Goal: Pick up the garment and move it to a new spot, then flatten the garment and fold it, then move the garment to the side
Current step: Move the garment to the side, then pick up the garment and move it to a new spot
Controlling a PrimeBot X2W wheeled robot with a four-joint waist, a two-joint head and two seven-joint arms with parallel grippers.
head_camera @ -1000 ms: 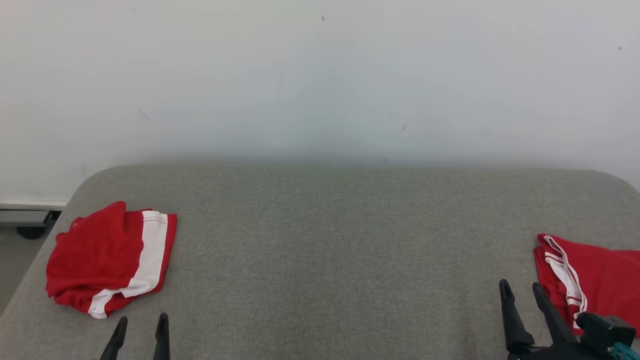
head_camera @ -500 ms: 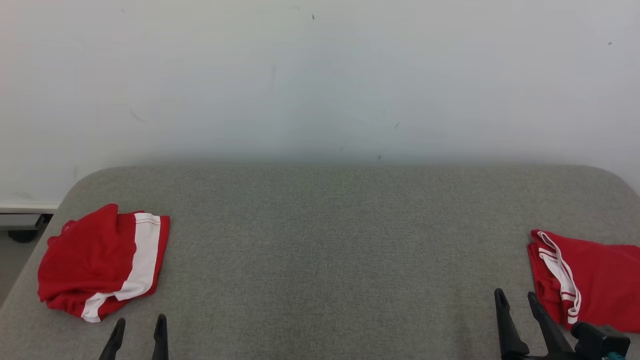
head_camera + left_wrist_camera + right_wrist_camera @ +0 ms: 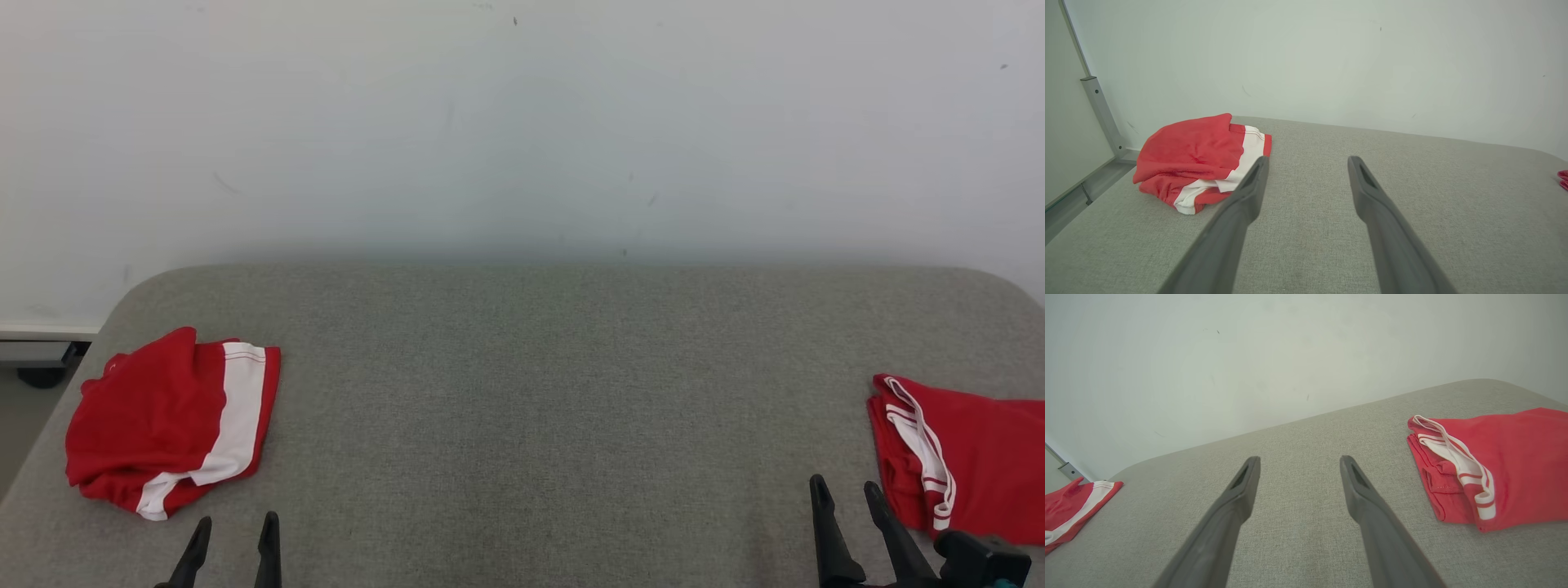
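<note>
1. The left gripper (image 3: 237, 523) and right gripper (image 3: 844, 486) both stand wide open and empty at the near edge of the grey fabric-covered table (image 3: 539, 392).
2. A rumpled red garment with a broad white band (image 3: 167, 420) lies at the table's left end; a folded red garment with thin white stripes (image 3: 963, 453) lies at the right end.
3. Likely the folded one is finished and set aside; the rumpled one awaits lifting, flattening and folding.
4. The head view's right edge cuts off the folded garment.

head: we look forward-down over surface (image 3: 539, 425) | wrists: we sit low, facing wall (image 3: 1331, 61) | shared: left red garment (image 3: 155, 425)
</note>
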